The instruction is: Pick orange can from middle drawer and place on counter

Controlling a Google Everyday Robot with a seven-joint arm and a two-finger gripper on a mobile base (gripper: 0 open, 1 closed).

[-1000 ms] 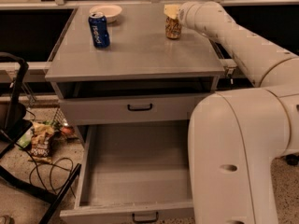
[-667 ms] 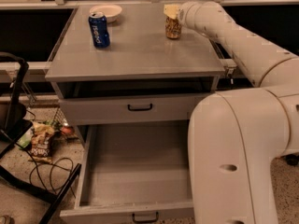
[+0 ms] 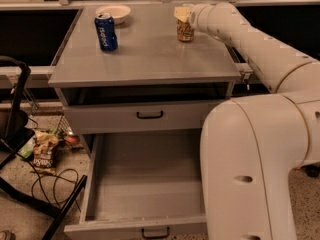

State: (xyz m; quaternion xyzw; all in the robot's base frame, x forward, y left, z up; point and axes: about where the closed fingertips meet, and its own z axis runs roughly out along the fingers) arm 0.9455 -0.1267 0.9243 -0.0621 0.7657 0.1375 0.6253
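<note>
After 1 second the orange can (image 3: 185, 31) stands on the counter (image 3: 150, 59), gripper (image 3: 182, 14) at its top, whether clamped or released I cannot tell, so placing looks nearly done.

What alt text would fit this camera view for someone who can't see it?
A white robot arm reaches across a grey cabinet, its gripper at the top of an orange can standing on the counter at far right. A blue can and a pale bowl sit at the far left, and the middle drawer is pulled open.
</note>
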